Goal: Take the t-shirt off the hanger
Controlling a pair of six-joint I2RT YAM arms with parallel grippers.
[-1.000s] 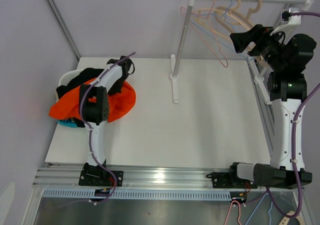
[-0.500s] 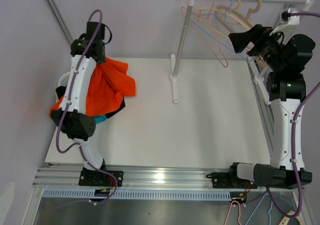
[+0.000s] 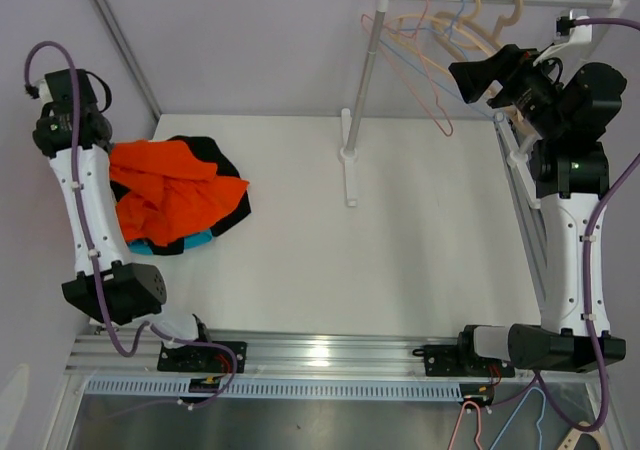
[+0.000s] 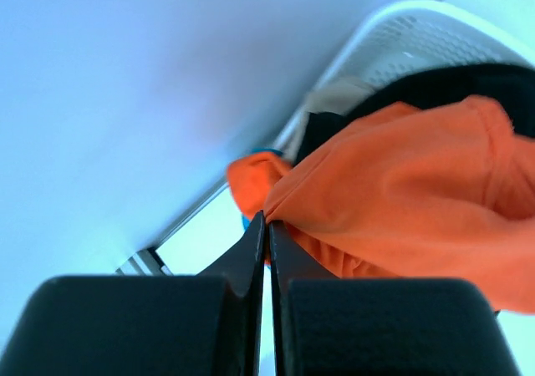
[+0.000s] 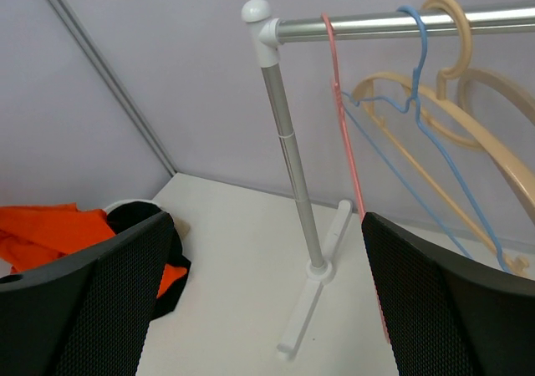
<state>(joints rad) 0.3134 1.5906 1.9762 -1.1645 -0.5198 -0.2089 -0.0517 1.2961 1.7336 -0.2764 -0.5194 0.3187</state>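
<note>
The orange t-shirt lies crumpled over a pile of dark clothes at the table's left, with no hanger in it. My left gripper is raised at the far left, by the shirt's upper corner. Seen from the left wrist, that gripper is shut with a fold of the orange t-shirt pinched at its tips. My right gripper hangs open and empty beside the hangers on the rail. From the right wrist, a pink hanger, a blue one and a wooden one hang bare.
A white basket holds black clothing under the shirt. The rack's pole stands on a white foot at the table's back middle. The rail runs right from its top. Grey walls close in at the left and the back.
My left arm has swung up and out to the far left, pulling the orange t-shirt with it; the shirt now lies flatter over the pile. The right arm has barely moved.
</note>
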